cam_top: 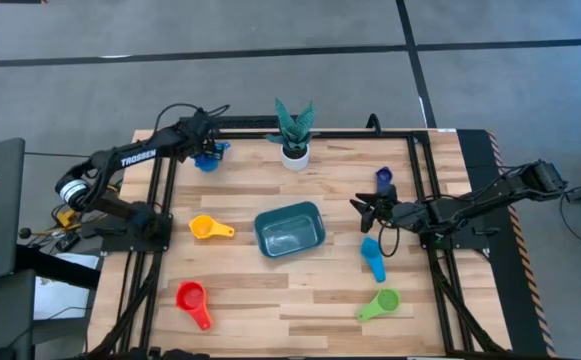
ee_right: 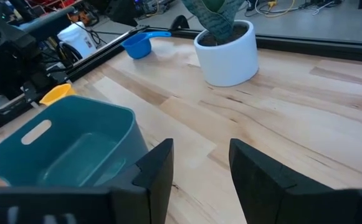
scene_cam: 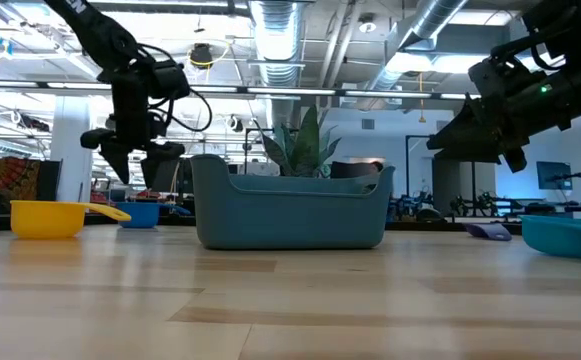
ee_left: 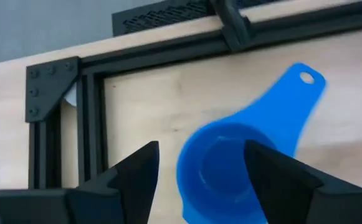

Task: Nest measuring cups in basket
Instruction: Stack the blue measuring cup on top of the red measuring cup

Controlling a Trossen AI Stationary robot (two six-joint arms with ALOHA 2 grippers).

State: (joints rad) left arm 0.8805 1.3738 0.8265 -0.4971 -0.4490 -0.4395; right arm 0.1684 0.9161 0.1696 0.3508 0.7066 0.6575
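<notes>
A blue measuring cup (ee_left: 221,171) lies on the table's far left part, its handle (ee_left: 293,93) pointing away from the bowl. My left gripper (ee_left: 202,171) hangs open just above it, a finger on either side of the bowl, apart from it; the low view shows the left gripper (scene_cam: 135,160) over the blue cup (scene_cam: 140,213). The teal basket (cam_top: 290,228) stands mid-table with nothing showing inside. Yellow (cam_top: 208,229), red (cam_top: 192,300), green (cam_top: 380,303), light blue (cam_top: 373,257) and dark blue (cam_top: 384,178) cups lie around it. My right gripper (ee_right: 199,165) waits open, right of the basket.
A white pot with a green plant (cam_top: 294,135) stands at the far edge, between the blue cup and the dark blue cup. Black frame rails (ee_left: 87,118) run close beside the blue cup along the table's left and far edges.
</notes>
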